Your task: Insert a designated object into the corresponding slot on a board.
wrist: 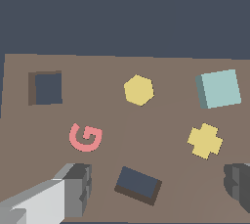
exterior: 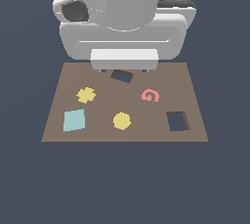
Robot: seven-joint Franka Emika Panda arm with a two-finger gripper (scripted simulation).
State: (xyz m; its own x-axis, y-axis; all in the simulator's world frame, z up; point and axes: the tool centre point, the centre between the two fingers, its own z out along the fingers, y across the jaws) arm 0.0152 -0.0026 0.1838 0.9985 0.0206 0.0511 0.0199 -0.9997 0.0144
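Note:
The pale teal square tile (exterior: 74, 120) (wrist: 219, 88) lies flat on the brown board (exterior: 100, 132) (wrist: 161, 120), near the front corner at the exterior view's left. The dark square slot (exterior: 177, 121) (wrist: 48, 88) is cut into the board at the exterior view's right, level with the tile. My gripper (exterior: 124, 70) (wrist: 158, 189) hangs open over the board's far edge, well away from both. Its fingers (wrist: 78, 189) straddle a narrow dark hole and hold nothing.
A yellow cross piece (exterior: 86, 95) (wrist: 205, 141), a yellow hexagon (exterior: 122, 121) (wrist: 138, 90) and a pink G shape (exterior: 150, 95) (wrist: 86, 137) lie on the board between tile and slot. The narrow rectangular hole (exterior: 122, 76) (wrist: 138, 185) is under the gripper. Dark floor surrounds the board.

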